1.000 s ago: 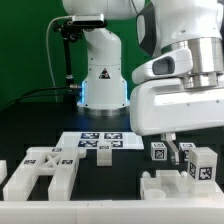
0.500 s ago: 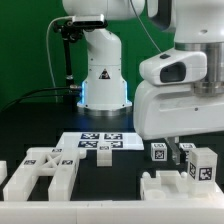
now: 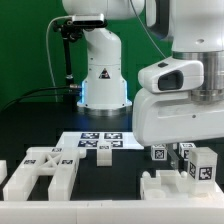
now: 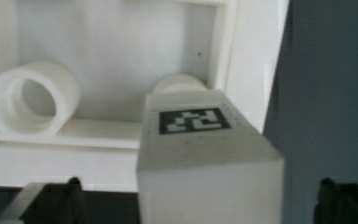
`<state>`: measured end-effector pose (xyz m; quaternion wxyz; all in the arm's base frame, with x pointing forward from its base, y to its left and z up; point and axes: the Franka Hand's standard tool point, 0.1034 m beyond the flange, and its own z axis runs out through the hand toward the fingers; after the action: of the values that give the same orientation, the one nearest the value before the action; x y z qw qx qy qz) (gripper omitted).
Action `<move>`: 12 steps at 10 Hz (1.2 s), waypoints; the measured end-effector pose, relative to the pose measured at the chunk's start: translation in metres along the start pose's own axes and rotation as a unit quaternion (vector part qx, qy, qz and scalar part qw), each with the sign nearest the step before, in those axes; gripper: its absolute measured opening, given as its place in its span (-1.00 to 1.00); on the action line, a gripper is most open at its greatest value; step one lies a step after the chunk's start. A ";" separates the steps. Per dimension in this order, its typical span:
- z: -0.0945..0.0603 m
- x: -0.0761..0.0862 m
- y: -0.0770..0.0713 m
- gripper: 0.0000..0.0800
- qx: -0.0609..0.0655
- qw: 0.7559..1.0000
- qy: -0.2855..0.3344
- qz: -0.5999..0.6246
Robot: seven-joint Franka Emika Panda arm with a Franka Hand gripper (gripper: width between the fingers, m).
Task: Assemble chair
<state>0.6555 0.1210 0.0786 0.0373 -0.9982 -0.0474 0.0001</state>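
The chair is in loose white parts. In the exterior view a slotted flat panel (image 3: pixel 40 170) lies at the front on the exterior view's left. Tagged posts (image 3: pixel 200 165) and a blocky part (image 3: pixel 168 186) stand at the right. My gripper (image 3: pixel 180 150) hangs over those posts, mostly hidden behind the wrist housing. In the wrist view a white square post (image 4: pixel 202 150) with a tag on its side sits between my gripper's (image 4: pixel 197 205) dark fingertips (image 4: pixel 51 203). The jaws stand wide on either side of it, with a gap on each side. Beyond it lies a white frame part (image 4: pixel 105 40) with a round peg (image 4: pixel 43 98).
The marker board (image 3: pixel 100 142) lies flat at the table's middle in front of the robot base (image 3: pixel 103 80). A small tagged block (image 3: pixel 158 152) stands just beside the gripper. A white rail runs along the table's front edge (image 3: pixel 60 205).
The wrist has turned slightly, still over the tagged posts. The parts on the table have not moved.
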 end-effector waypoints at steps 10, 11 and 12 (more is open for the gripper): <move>0.002 0.000 0.006 -0.28 0.005 0.902 0.024 0.430; 0.002 -0.001 0.008 -0.28 0.013 0.872 0.022 0.488; 0.002 -0.001 0.010 -0.28 0.021 0.838 0.018 0.545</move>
<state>0.6550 0.1112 0.0756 0.0525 -0.8613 0.5053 0.0036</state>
